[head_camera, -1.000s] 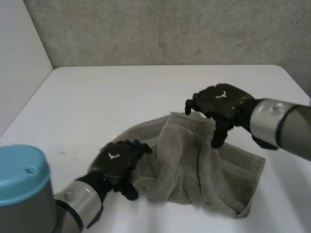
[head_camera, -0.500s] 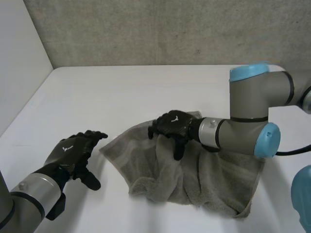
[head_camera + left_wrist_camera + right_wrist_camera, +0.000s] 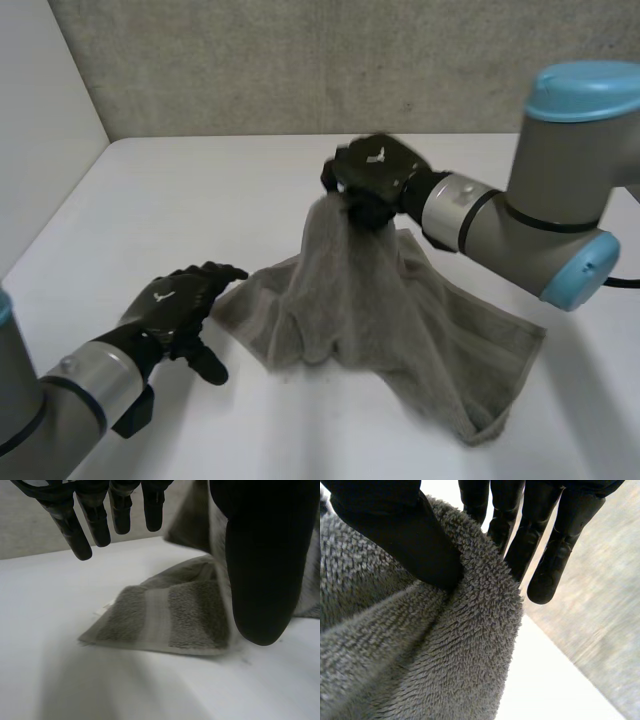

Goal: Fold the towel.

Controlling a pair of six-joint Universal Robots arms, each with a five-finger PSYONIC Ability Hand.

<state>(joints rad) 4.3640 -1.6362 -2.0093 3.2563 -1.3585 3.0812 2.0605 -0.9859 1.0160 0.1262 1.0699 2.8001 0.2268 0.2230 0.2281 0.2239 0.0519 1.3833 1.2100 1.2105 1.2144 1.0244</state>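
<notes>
The right hand was seen closed on a fold of the grey towel, the cloth being pinched between the thumb and the straight fingers behind it. The fold was held well clear of the white table, so that the cloth hung from the hand in a tent-like peak while its lower edges lay on the surface. The grip was judged to have been taken so that a part of the towel could be carried over and laid down as a fold.

The left hand was held open low over the table, spread and relaxed, with nothing gripped. It was placed just beside the towel's nearest corner, which was seen lying flat just ahead of it, with a woven band across it. From that position, it was judged, the corner could be pinned or picked up while the other side was drawn over.

The towel was found near the middle of the table, between the two hands. Its long axis was seen to run aslant, from the flat corner by the left hand toward the opposite corner on the robot's right, nearer the table's front. The raised peak stood over the towel's far side, pointed upward.
</notes>
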